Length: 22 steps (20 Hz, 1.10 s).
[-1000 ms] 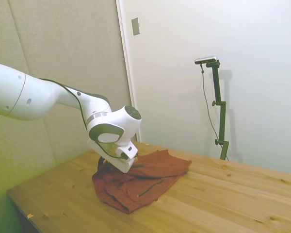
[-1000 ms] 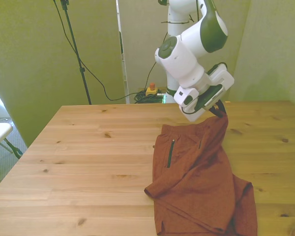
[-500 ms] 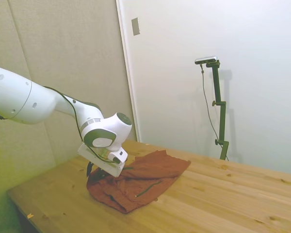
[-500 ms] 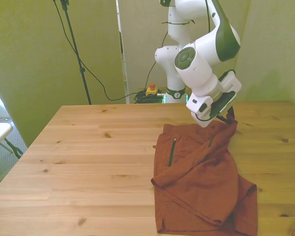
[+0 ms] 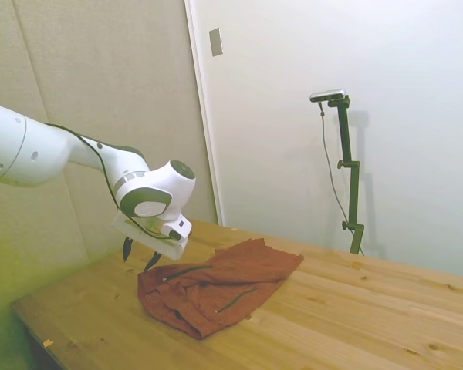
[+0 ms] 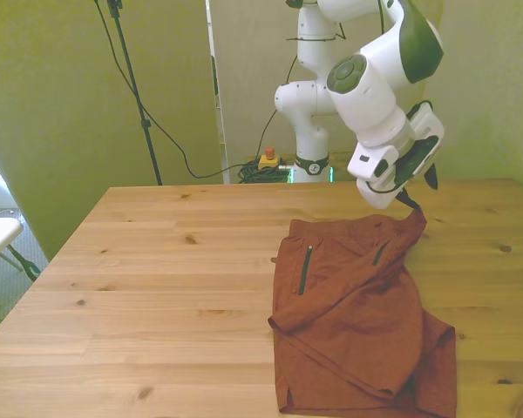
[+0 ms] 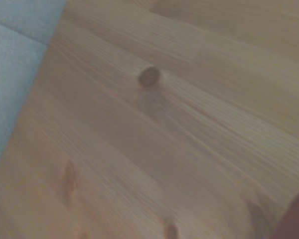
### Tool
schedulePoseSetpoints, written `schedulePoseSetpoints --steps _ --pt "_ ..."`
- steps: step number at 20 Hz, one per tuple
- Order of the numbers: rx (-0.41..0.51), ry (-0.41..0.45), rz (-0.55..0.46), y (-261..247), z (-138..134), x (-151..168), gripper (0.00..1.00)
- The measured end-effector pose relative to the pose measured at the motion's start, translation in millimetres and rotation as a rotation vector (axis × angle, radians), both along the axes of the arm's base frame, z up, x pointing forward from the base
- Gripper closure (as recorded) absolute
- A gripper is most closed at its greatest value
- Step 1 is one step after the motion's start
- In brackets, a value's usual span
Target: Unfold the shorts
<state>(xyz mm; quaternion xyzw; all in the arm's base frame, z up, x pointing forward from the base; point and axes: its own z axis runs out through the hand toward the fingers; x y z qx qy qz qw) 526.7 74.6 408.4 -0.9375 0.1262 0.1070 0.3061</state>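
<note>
Rust-red shorts (image 6: 353, 313) rumpled on wooden table (image 6: 157, 287), tool (image 5: 139, 255) fingers apart, just beside them

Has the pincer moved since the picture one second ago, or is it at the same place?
Yes. In the side view the pincer has moved away from the door frame, off the shorts, and now hangs open above the table.

One camera stood off the table's (image 5: 355, 308) side. Another faced across it, showing the same tabletop and shorts (image 6: 353, 318). A wrist camera looked closely down at blurred wood.
</note>
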Motion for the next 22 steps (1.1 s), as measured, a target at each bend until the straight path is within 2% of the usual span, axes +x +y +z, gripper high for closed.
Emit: schedulePoseSetpoints --steps 7,10,12,15,18,22 --pt "0.062 0.062 -0.033 7.8 -32.5 12.6 0.00" --pt "0.086 0.059 -0.040 11.9 -33.7 24.4 0.00" --pt "0.081 0.037 -0.053 11.7 -25.3 30.9 0.00" --pt "-0.011 -0.014 -0.159 -9.5 6.3 36.9 0.00" --pt "-0.116 -0.069 -0.273 -63.3 37.9 37.9 0.00" --pt "-0.230 -0.113 -0.454 -161.3 48.4 39.1 0.00"
